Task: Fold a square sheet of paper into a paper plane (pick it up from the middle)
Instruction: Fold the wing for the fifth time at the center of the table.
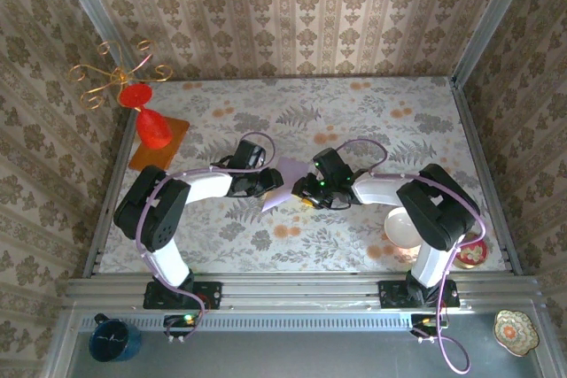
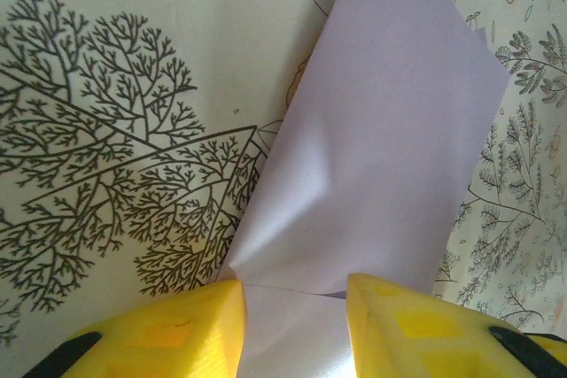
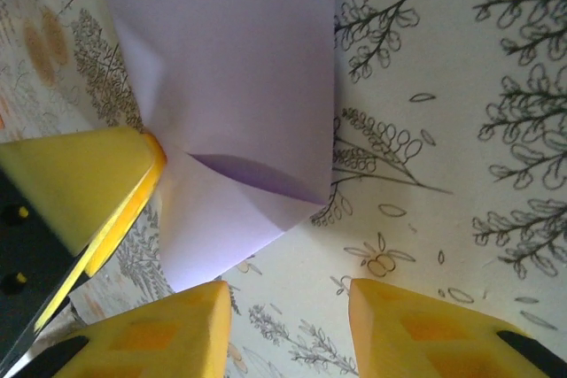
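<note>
Beige damask-striped wallpaper (image 1: 301,6) covers the enclosure at the back and both sides; the surface (image 1: 372,104) is pale, printed with grey ferns and orange blossoms, softly lit.

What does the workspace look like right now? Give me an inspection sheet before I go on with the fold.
Surface: floral tablecloth, flat, no spills seen.
Job's things: square sheet of paper, lilac, one layer folded over, mid-table between both grippers.
Clutter: red vase on orange mat with gold wire ornament, far left; white bowl and small red bowl by the right arm.
Grippers: left gripper jaws apart, paper between them; right gripper open beside the paper's corner, cloth showing in the gap.
Cables: lilac cables looped over both arms.
Surroundings: wallpapered walls; blue mug and patterned dish on the near ledge.
</note>
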Controlling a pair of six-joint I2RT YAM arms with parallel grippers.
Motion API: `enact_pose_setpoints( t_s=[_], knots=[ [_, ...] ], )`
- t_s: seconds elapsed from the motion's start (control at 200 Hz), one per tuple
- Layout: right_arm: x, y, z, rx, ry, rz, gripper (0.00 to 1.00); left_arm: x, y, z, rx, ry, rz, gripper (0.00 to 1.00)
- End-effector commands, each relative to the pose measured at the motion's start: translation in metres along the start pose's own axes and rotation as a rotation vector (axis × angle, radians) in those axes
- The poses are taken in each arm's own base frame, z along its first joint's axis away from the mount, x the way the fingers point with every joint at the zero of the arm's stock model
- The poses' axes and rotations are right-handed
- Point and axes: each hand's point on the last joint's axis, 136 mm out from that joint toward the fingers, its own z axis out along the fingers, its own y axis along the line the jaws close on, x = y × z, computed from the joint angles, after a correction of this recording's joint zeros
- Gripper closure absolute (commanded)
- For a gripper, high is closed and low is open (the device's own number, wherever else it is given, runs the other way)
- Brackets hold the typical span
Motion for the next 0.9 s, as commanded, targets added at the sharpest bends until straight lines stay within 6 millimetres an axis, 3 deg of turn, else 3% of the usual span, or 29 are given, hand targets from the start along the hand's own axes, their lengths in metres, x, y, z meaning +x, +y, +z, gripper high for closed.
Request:
enact_pose_setpoints(
  t_s=[0.0,0.515,0.895],
  knots=[
    [-0.01,0.003,0.006,0.006,-0.04,0.018,0.6,0.028,0.039,0.006,-0.117,0.087,-0.064,0.63],
    [-0.031,0.017,0.021,-0.096,-0.084,0.079,0.67,0.025,0.038,0.002,-0.115,0.08,-0.066,0.64],
    [-0.032,0.021,0.01,-0.163,-0.12,0.082,0.71,0.022,0.037,-0.002,-0.111,0.071,-0.069,0.64]
  ],
)
